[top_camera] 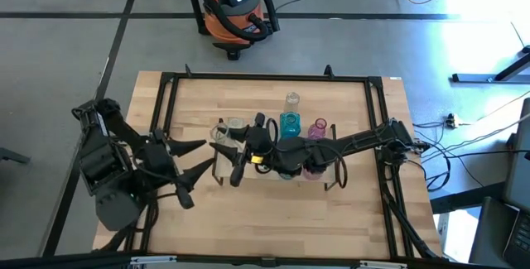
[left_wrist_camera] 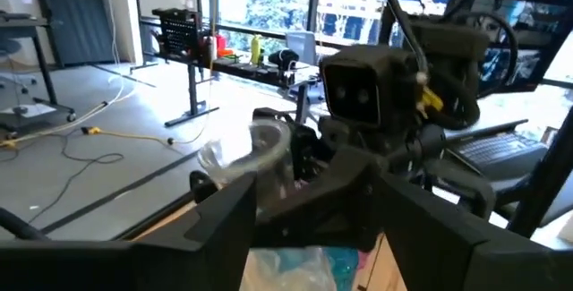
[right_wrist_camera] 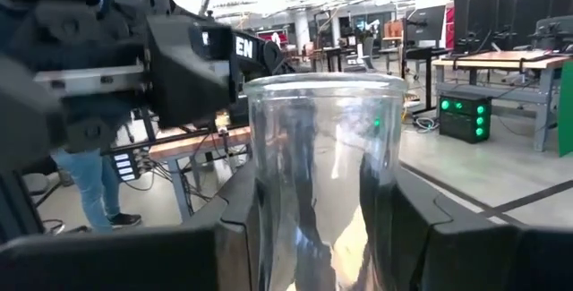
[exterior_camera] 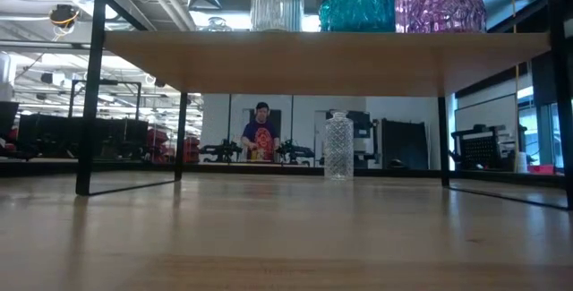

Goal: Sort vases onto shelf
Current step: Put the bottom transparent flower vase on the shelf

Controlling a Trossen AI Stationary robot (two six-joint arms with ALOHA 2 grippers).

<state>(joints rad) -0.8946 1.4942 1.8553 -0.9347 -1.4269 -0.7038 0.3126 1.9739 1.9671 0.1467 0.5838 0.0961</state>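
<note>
clear glass vase (right_wrist_camera: pixel 324 175) clamped between right hand (right_wrist_camera: pixel 322 237) fingers at shelf (exterior_camera: pixel 322 58) left end; left hand (top_camera: pixel 192 160) held apart beside it over worktop (top_camera: pixel 273 228).

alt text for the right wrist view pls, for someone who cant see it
A clear glass vase fills the middle of the frame, standing upright between the right pincer and its two dark fingers, which close on its sides. The left arm looms dark just behind it.
</note>
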